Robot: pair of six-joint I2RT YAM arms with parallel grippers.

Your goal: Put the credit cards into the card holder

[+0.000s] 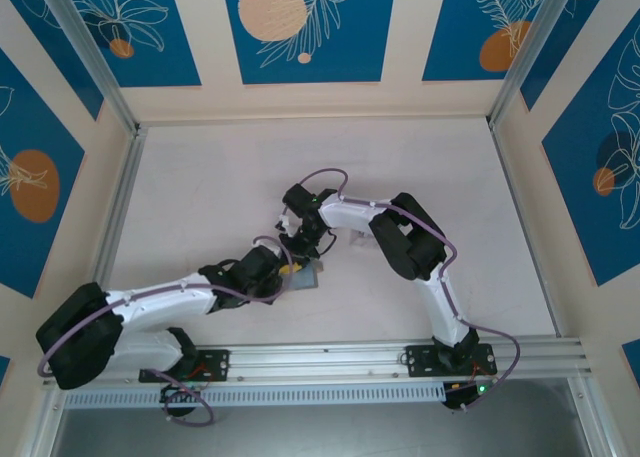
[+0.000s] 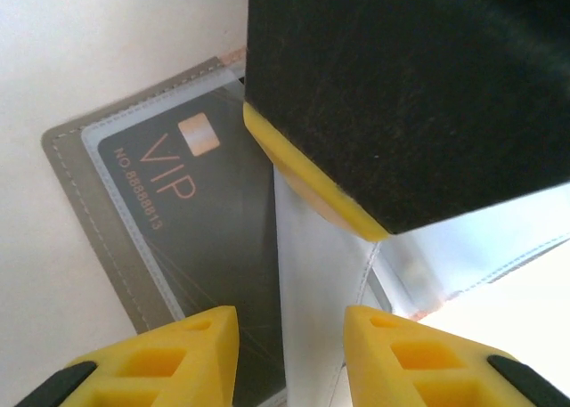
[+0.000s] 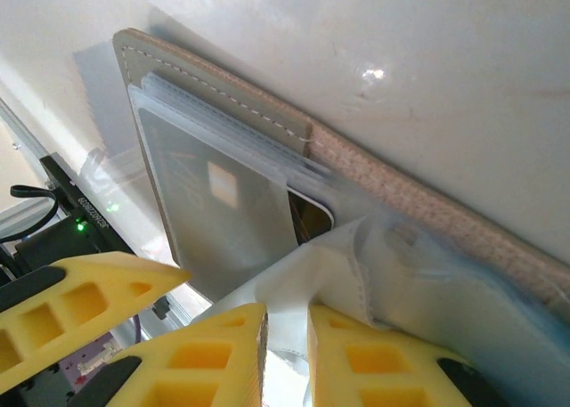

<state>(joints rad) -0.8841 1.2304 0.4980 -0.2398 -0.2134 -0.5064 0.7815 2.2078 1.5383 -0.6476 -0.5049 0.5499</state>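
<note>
Arms (image 1: pixel 160 302) are stretching inward above the card holder (image 1: pixel 308 277) on the desk (image 1: pixel 200 197); right gripper (image 3: pixel 287 358) is pinching its clear sleeve (image 3: pixel 401 273), left gripper (image 2: pixel 292 358) is hovering half-open near the black card (image 2: pixel 178 220) inside.

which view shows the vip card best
Left wrist: the VIP card lies face-up inside the card holder, lettering readable. Right wrist shows it washed out by glare; top external is too small to tell.

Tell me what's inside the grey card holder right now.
A dark card marked VIP sits behind a clear pocket in the open card holder. Its right part is covered by a black, yellow-edged shape, so any cards there can't be seen.
</note>
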